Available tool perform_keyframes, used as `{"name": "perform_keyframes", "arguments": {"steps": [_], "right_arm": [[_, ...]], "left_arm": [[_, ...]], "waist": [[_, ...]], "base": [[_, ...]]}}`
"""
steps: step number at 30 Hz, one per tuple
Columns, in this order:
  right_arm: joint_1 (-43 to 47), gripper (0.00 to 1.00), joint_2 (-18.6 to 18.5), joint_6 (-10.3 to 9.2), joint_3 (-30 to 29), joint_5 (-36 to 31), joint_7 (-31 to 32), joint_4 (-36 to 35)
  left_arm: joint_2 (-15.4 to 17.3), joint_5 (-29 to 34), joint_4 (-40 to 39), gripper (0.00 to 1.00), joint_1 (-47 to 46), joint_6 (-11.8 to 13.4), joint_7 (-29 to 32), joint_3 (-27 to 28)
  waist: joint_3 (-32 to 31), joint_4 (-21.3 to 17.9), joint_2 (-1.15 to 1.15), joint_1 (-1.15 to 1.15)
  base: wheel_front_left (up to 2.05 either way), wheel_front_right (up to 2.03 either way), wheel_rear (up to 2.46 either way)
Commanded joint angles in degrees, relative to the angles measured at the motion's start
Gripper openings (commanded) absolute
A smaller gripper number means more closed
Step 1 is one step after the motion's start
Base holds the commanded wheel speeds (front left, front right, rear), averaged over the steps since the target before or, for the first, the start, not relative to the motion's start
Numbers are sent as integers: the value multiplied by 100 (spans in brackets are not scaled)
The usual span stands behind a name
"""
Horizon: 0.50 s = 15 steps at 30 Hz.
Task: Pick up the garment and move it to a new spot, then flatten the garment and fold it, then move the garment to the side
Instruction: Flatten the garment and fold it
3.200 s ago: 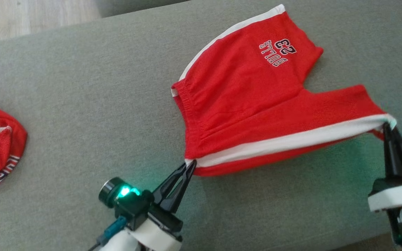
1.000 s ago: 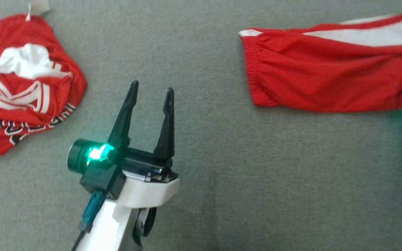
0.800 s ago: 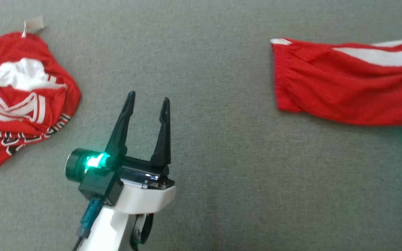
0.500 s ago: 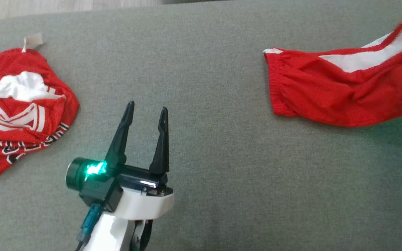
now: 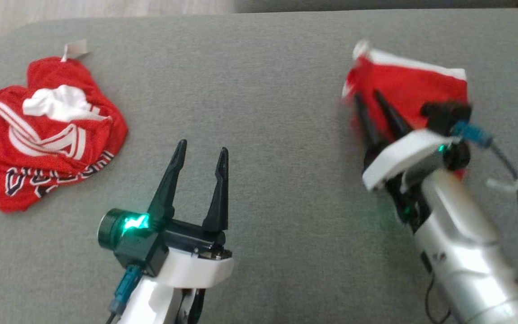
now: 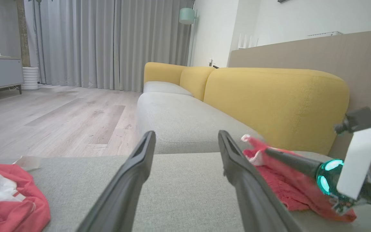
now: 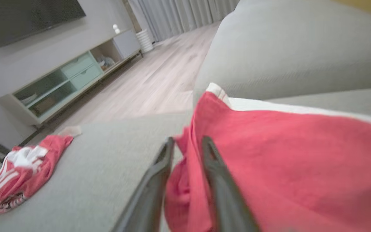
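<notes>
On the grey fabric sofa seat [image 5: 259,58] the white-striped red shorts [image 5: 416,87] lie folded at right; we judge folding done, moving aside pending. Right gripper [image 5: 367,95]: fingers slightly parted, cloth between; grip indeterminable. Left gripper [image 5: 202,146] gapes, empty. We count one seat, two garments (shorts, crumpled red-and-white jersey [image 5: 61,135]), two grippers.

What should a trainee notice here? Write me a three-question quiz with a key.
1. True or false: the left end effector holds the shorts.
2. The jersey lies: A on the floor; B on the cushion, left side; C in the left end effector.
3. Which end effector is at the shorts?
Key: 1 false; 2 B; 3 the right end effector.
</notes>
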Motion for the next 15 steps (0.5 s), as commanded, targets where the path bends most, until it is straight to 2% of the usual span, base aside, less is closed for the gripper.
{"name": "perform_keyframes", "arguments": {"steps": [1,5,10,13,15], "right_arm": [[94,100,55,-4,99,-59,-148,-171],[453,100,-243,-4,50,-182,-622,-453],[1334,100,-704,-4,-245,-273,-909,-1254],[1987,100,-790,-4,-686,-514,-926,-1981],[2468,100,-710,-4,-968,-754,-927,-2412]], "left_arm": [[20,-32,-145,100,-88,30,-24,116],[20,-82,-79,100,13,100,-24,147],[20,-148,-96,100,345,215,-24,349],[20,-218,-143,100,637,331,-24,562],[20,-188,-126,100,836,385,-24,676]], "waist": [[-25,90,0,0],[-202,110,0,0],[-576,6,0,0],[-822,-92,0,0],[-980,-143,0,0]], "base": [[0,0,0],[0,0,0],[0,0,0],[0,0,0],[0,0,0]]}}
